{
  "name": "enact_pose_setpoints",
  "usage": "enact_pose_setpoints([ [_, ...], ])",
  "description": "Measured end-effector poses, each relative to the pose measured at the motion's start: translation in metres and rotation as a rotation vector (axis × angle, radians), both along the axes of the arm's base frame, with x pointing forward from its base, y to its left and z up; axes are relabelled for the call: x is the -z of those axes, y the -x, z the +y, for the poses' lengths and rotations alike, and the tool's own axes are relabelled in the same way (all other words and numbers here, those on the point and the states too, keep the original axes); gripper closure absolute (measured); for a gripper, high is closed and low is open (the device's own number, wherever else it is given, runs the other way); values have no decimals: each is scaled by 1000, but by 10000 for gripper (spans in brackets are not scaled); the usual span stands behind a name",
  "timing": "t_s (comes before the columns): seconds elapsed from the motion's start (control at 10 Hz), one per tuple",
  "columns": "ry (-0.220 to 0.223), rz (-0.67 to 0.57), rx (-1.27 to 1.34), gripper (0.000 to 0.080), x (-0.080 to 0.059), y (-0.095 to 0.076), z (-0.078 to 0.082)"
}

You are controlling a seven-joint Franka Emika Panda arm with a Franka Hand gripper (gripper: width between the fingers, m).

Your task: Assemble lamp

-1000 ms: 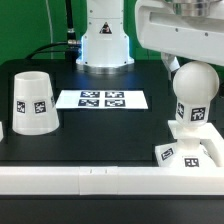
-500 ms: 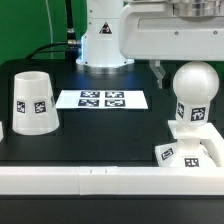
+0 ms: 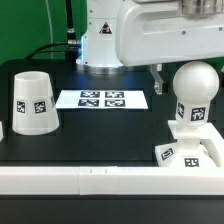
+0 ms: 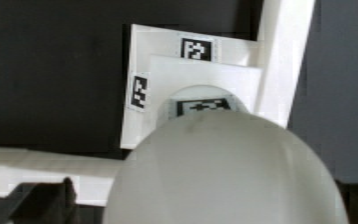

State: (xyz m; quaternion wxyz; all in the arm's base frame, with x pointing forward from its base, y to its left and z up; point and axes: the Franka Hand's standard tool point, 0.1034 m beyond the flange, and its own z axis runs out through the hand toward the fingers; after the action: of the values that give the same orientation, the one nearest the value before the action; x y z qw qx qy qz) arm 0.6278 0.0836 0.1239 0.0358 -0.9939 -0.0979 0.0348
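Observation:
The round white lamp bulb (image 3: 195,88) stands upright on its short neck in the flat square stepped base (image 3: 186,146) at the exterior view's right. The tapered white shade (image 3: 33,102) stands mouth down at the left, apart from them. My gripper (image 3: 180,75) hangs over the bulb with the jaws spread. One grey finger (image 3: 157,82) shows beside the bulb; the other is hidden. In the wrist view the bulb (image 4: 220,170) fills the foreground over the tagged base (image 4: 190,75), and one finger (image 4: 51,200) stands well off to its side.
The marker board (image 3: 102,99) lies on the black table between the shade and the base. A white rail (image 3: 80,180) runs along the table's front edge, close to the base. The robot's white body (image 3: 105,40) stands behind the marker board.
My gripper has turned nearly in place, its jaws still open. The bulb stays standing on the base. The shade has not moved.

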Motion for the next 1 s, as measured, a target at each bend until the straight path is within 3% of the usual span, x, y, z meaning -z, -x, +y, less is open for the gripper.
enact_pose_setpoints([
  [0.5,-2,-32,-371,101,-1,-2,9],
  [1.0,-10,-45,-748,101,0,-2,6],
])
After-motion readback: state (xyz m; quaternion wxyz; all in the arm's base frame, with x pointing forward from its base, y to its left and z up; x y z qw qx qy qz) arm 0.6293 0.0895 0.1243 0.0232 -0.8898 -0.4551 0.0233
